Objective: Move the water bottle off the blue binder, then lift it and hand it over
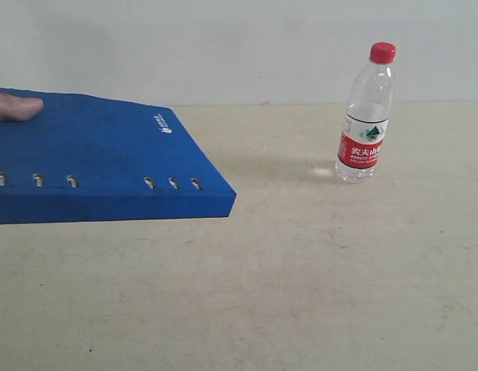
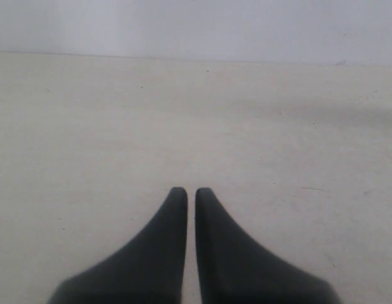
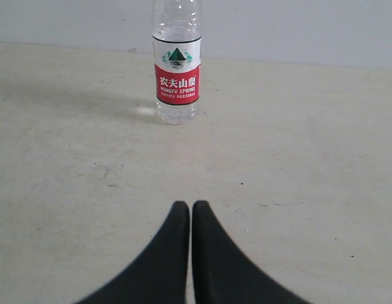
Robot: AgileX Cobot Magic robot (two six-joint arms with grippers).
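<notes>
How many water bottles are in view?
1. The water bottle stands upright on the table, apart from the blue binder, to its right in the exterior view, ahead of the right gripper.

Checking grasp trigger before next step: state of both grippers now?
Left gripper: closed, holding nothing.
Right gripper: closed, holding nothing; bottle stands ahead, untouched.

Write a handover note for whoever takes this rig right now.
Left gripper: shut, empty, only the table ahead of it.
Right gripper: shut, empty, facing the water bottle, apart from it.
Water bottle: upright on the table, right of the blue binder, not touching it. A person's fingers rest on the binder's far left edge.
Done: bottle is off the binder.
Left: nothing; the binder has been lifted and handed over.
</notes>
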